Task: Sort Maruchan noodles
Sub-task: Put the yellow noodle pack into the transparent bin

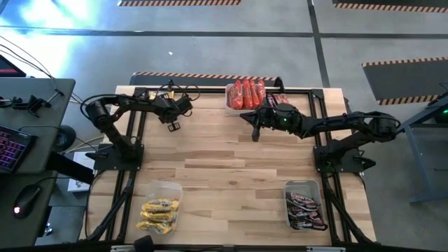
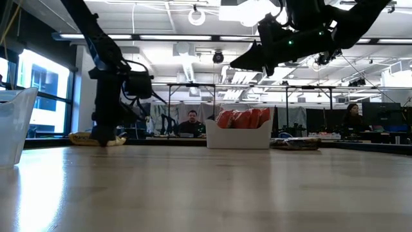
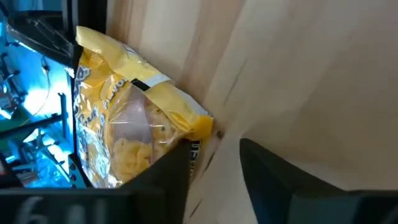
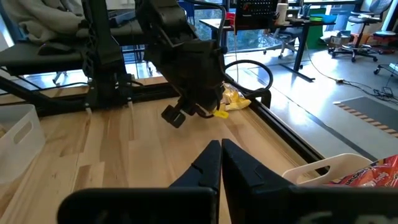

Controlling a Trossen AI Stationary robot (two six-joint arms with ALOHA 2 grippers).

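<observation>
One yellow noodle packet lies on the counter just past the left gripper's partly open, empty fingers. The right gripper, fingers pressed shut, hangs near. Three tubs: red packets, yellow packets, brown packets.

three clear tubs on table: one with red packets, one with yellow packets, one with dark packets. exact packet counts in each cannot tell. one loose yellow packet at table edge. two arms.
</observation>
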